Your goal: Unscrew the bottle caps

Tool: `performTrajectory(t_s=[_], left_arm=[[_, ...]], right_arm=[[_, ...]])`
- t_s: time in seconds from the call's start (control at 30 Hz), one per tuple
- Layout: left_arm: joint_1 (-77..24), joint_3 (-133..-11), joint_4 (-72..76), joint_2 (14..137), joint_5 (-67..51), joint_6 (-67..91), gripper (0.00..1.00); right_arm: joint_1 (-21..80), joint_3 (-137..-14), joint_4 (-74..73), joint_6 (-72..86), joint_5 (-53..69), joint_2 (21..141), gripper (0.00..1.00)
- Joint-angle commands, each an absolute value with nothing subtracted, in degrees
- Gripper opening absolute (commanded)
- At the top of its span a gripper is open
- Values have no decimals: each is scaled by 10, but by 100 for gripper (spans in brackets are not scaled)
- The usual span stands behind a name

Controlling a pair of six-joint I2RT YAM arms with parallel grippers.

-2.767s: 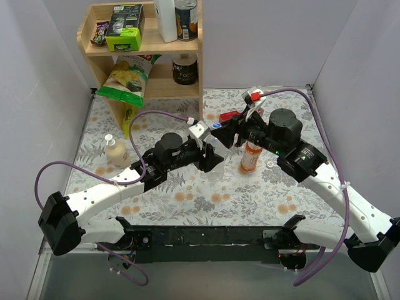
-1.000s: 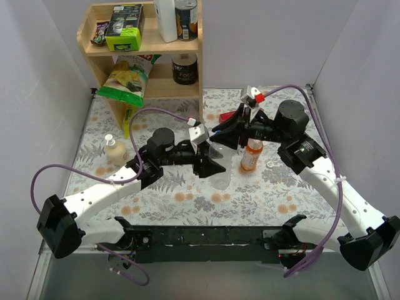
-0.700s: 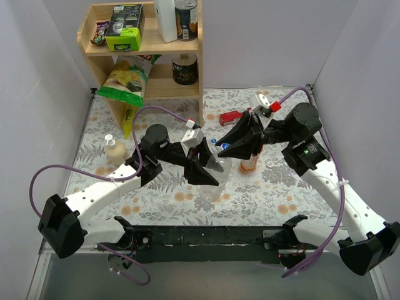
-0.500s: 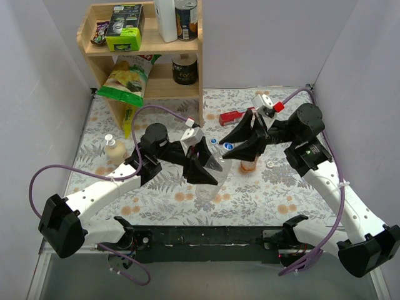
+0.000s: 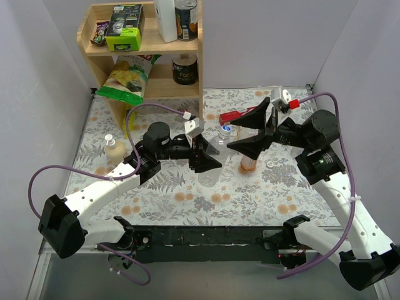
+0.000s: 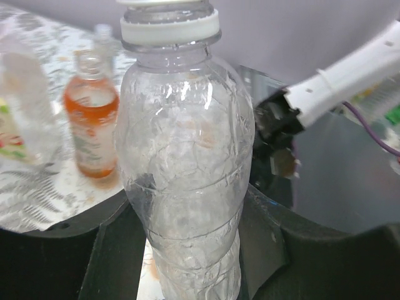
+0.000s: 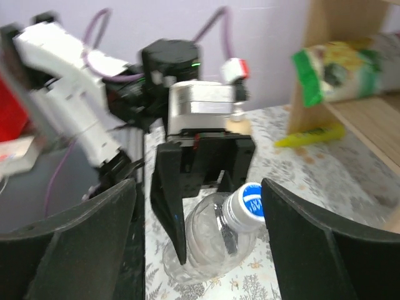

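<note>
Toward 12 o'clock from the arm bases, mid-table: clear bottle (image 5: 214, 145) held tilted, neck aimed at 1 o'clock.
Left gripper (image 5: 206, 161): clamps the bottle's lower body, one finger on each side; judged a brace against spin and a way of offering the cap to the other arm.
Bottle cap (image 5: 226, 131): sits screwed on the neck, blue-topped in the right wrist view, at 1 o'clock of the left gripper.
Right gripper (image 5: 236, 134): gapes wide, holds nothing, faces the cap from 3 o'clock.
Cap against right fingers (image 7: 312, 244): lies ahead and between them, nearer the right-hand one, touching neither.
Orange bottle (image 5: 249, 164): stands on the table at 5 o'clock of the cap, neck apparently bare.
Next move, as a judgement: calls for an advance along the bottle's axis, then closure square on the cap.
</note>
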State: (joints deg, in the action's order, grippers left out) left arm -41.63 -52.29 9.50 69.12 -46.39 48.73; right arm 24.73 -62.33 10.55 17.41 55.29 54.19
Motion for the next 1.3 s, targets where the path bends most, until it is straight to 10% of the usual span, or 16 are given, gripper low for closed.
performTrajectory(t_s=[0.0, 0.4, 1.27], left_arm=[[-415, -543, 66, 677, -273, 475, 40], [-425, -549, 41, 693, -189, 485, 38], [-478, -564, 9, 727, -174, 454, 38]], right_arm=[[243, -627, 11, 225, 278, 528, 79], [335, -635, -7, 258, 173, 569, 63], [345, -661, 16, 239, 180, 630, 63]])
